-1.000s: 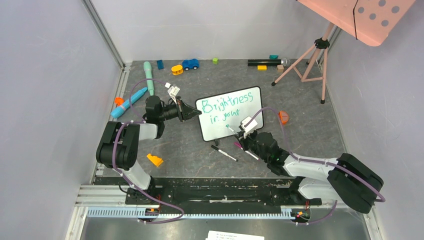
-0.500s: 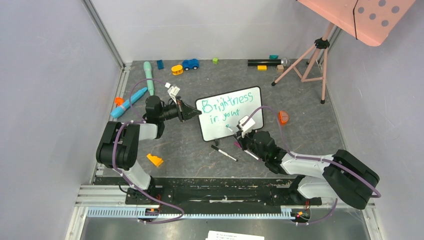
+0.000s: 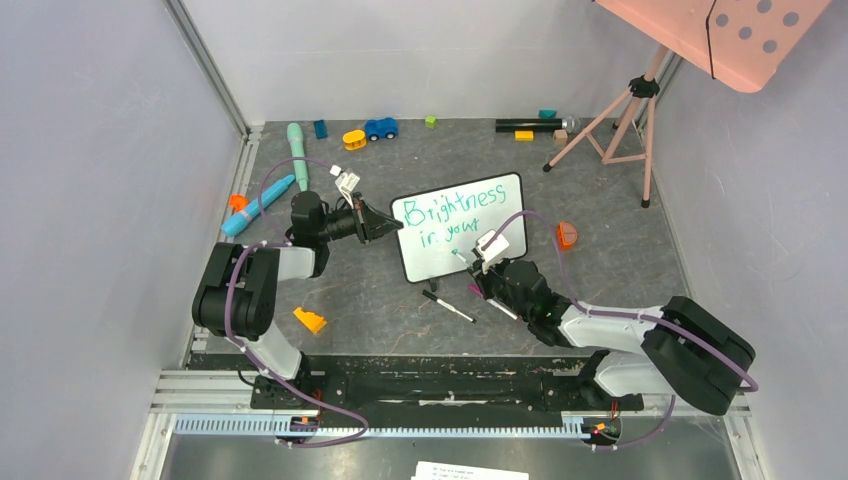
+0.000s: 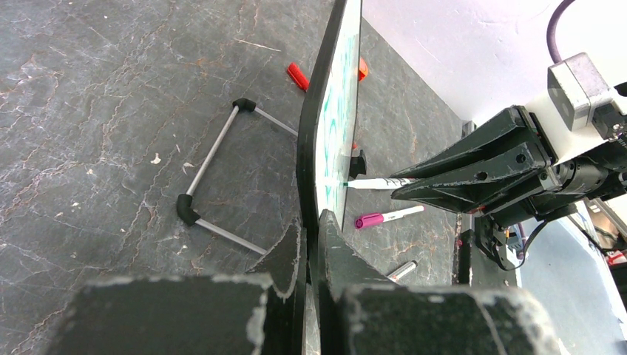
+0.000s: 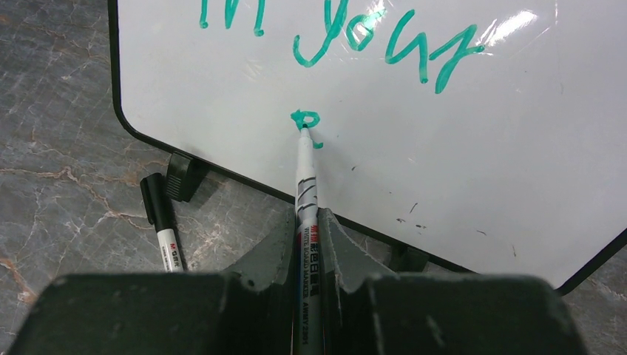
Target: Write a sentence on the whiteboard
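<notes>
The whiteboard [image 3: 432, 262] stands at centre frame, with the left gripper [image 4: 310, 240] clamped on its edge. The right gripper [image 5: 307, 222] pinches a marker [image 5: 304, 174], whose tip touches the first letter of a third line. The sentence [image 3: 455, 212] looks unfinished. Best to use light, even strokes and steady the board.

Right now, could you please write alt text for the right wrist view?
The right end effector grips a white teal-tipped marker whose tip touches the black-framed white board below teal handwriting "in your". A black-capped marker lies on the grey marbled table.
</notes>
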Controlling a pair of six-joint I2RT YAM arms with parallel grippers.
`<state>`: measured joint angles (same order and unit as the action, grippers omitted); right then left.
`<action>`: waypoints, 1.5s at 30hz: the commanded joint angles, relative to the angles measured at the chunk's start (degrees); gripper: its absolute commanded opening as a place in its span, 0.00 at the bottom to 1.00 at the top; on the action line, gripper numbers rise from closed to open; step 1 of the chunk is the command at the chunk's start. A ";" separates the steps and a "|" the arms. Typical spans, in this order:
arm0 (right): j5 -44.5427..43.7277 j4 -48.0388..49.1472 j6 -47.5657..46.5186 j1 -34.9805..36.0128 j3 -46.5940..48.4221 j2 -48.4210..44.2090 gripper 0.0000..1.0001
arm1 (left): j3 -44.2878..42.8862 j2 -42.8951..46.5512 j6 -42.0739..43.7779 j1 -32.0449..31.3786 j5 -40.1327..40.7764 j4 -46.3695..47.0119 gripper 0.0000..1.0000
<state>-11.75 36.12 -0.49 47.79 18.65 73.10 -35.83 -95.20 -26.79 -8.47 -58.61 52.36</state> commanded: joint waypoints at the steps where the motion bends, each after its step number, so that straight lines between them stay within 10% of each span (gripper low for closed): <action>1: -1.43 1.04 -0.21 -0.05 2.43 0.46 0.00 | 0.06 0.55 7.25 -0.41 0.51 -0.70 0.02; 45: -6.89 -2.39 0.05 0.00 5.28 1.52 0.00 | 0.02 0.91 7.54 -0.41 0.60 -1.29 0.02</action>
<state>-15.59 34.13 -0.05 48.18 20.99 73.95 -35.83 -95.20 -26.76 -8.47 -58.08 51.96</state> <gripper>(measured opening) 0.131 0.052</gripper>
